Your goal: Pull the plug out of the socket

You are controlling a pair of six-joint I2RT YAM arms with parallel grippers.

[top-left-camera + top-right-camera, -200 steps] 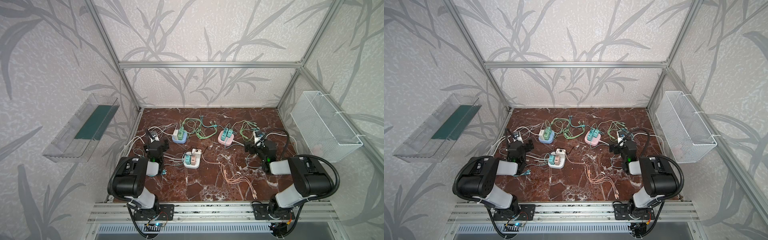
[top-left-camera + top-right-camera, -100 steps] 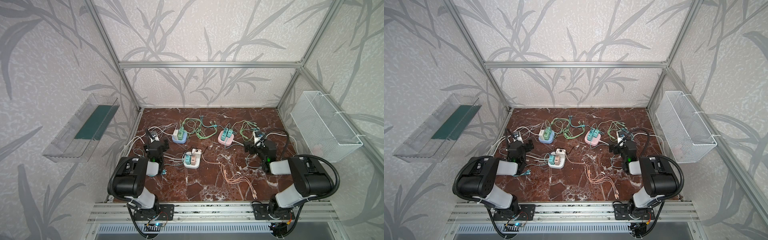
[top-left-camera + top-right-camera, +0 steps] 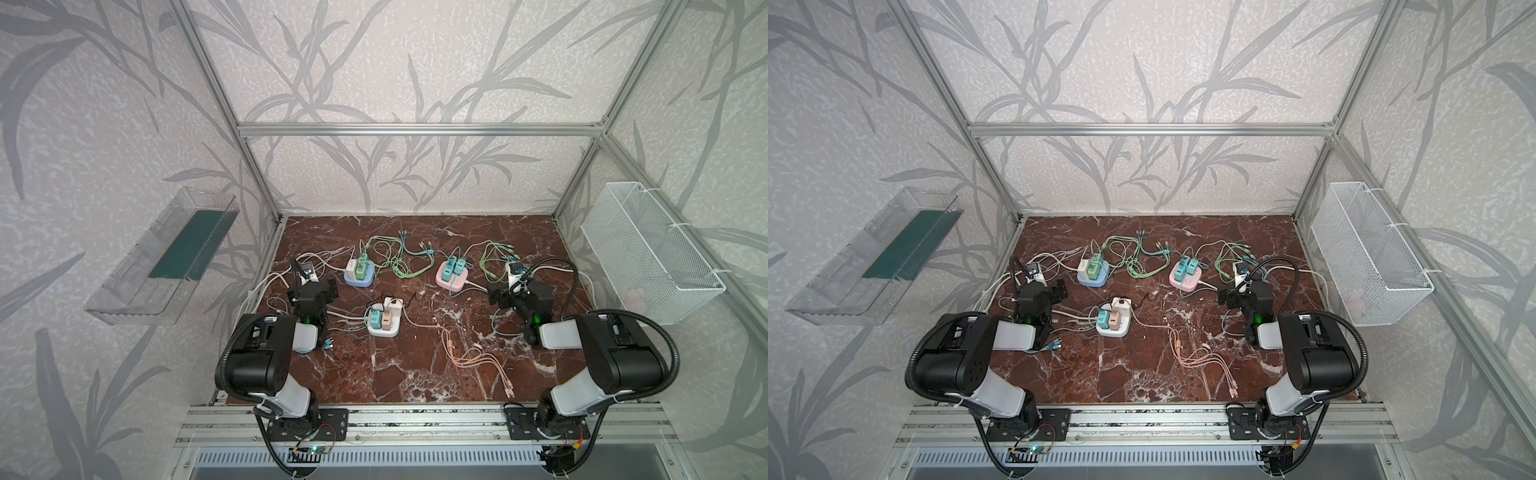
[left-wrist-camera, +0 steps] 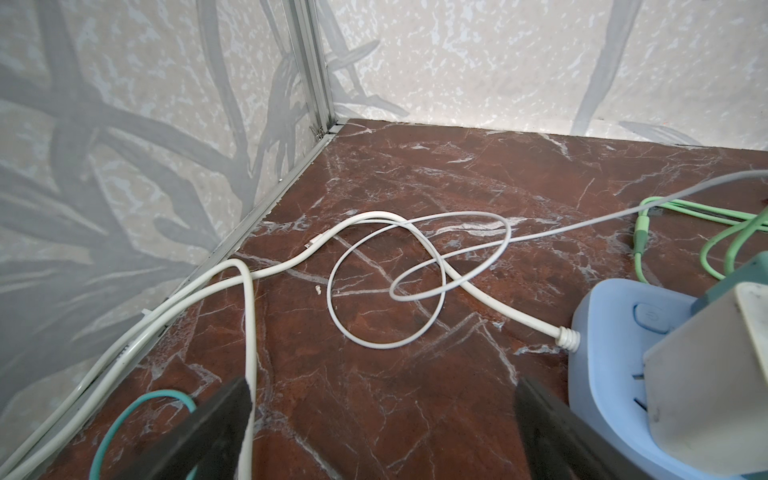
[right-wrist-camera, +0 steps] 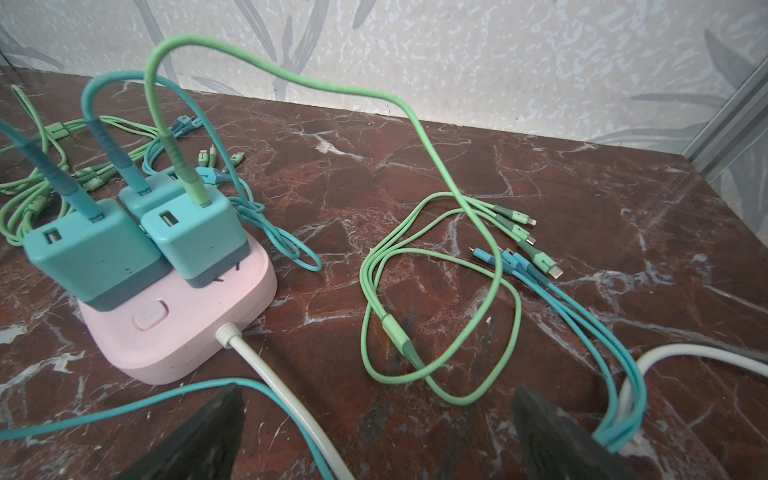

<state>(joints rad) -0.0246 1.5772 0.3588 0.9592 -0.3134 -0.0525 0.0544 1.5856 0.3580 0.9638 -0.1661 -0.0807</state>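
Three socket blocks lie on the marble floor in both top views: a blue one (image 3: 358,277), a pink one (image 3: 452,277) and a white one (image 3: 384,324), each with plugs standing in it. My left gripper (image 3: 313,287) is open, low, just left of the blue socket (image 4: 602,332), which holds a pale grey plug (image 4: 715,374). In the left wrist view my left gripper (image 4: 382,386) holds nothing. My right gripper (image 3: 515,291) is open, right of the pink socket (image 5: 199,332) with its teal plugs (image 5: 95,257). In the right wrist view my right gripper (image 5: 378,395) holds nothing.
White power cables (image 4: 374,286) loop by the left wall. Green and teal charging cables (image 5: 440,311) sprawl across the back and right, and a pink cable (image 3: 469,353) runs to the front. A clear shelf (image 3: 162,266) and a wire basket (image 3: 648,253) hang on the side walls.
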